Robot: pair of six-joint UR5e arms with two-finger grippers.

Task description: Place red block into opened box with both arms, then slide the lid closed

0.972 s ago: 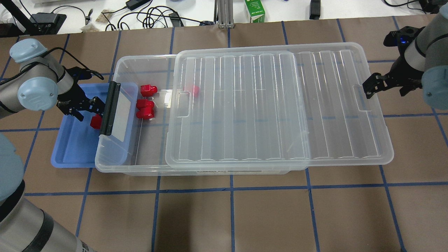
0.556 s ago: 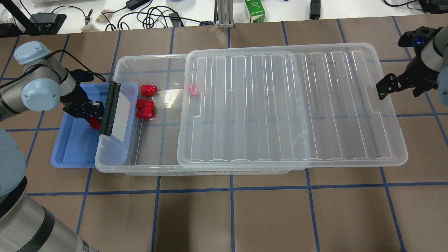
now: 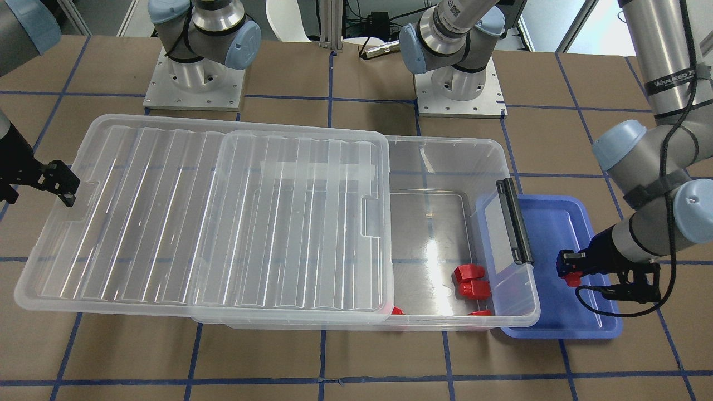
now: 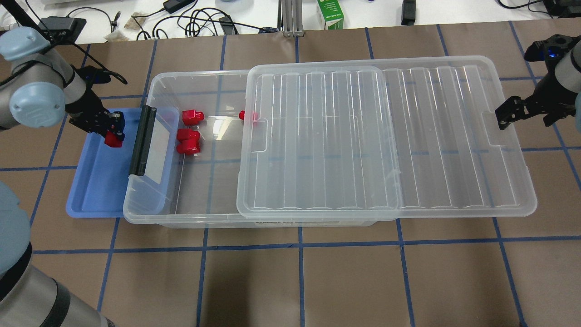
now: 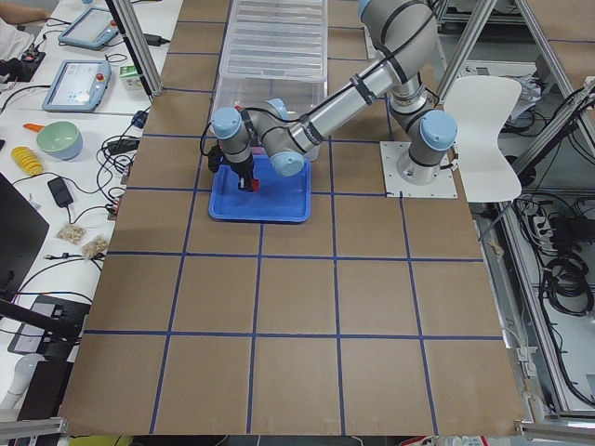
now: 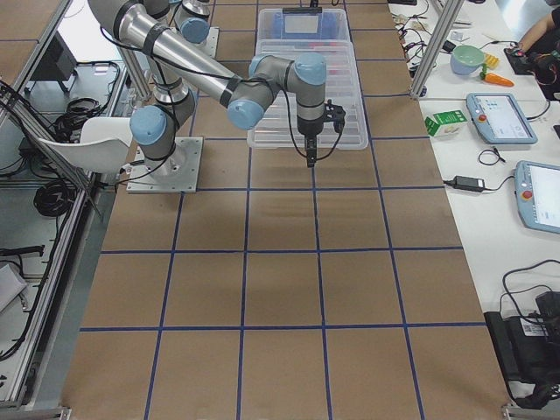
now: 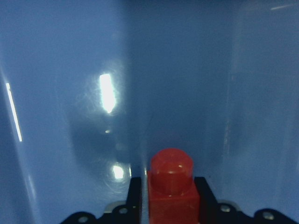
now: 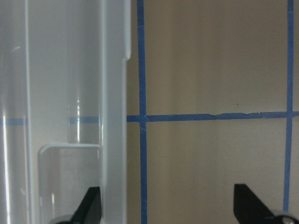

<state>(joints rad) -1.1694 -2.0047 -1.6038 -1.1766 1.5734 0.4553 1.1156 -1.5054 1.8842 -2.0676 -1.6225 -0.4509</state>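
Observation:
My left gripper (image 4: 113, 135) is shut on a red block (image 7: 172, 179) and holds it just above the blue tray (image 4: 93, 193), left of the box's black latch (image 4: 141, 141). The clear box (image 4: 181, 221) is open at its left end, where three red blocks (image 4: 188, 141) lie on its floor. Another block (image 4: 247, 116) sits at the lid's edge. The clear lid (image 4: 386, 136) is slid far to the right and overhangs the box. My right gripper (image 4: 501, 119) is open at the lid's right rim, which lies between its fingers (image 8: 88, 207).
A green carton (image 4: 330, 13) and cables lie on the white bench beyond the table's far edge. The two arm bases (image 3: 195, 83) stand in front of the box. Brown table with blue tape lines stretches in front of the box.
My left gripper closed on the red block in the blue tray and lifted it back and to the left. The lid slid further right with my right gripper.

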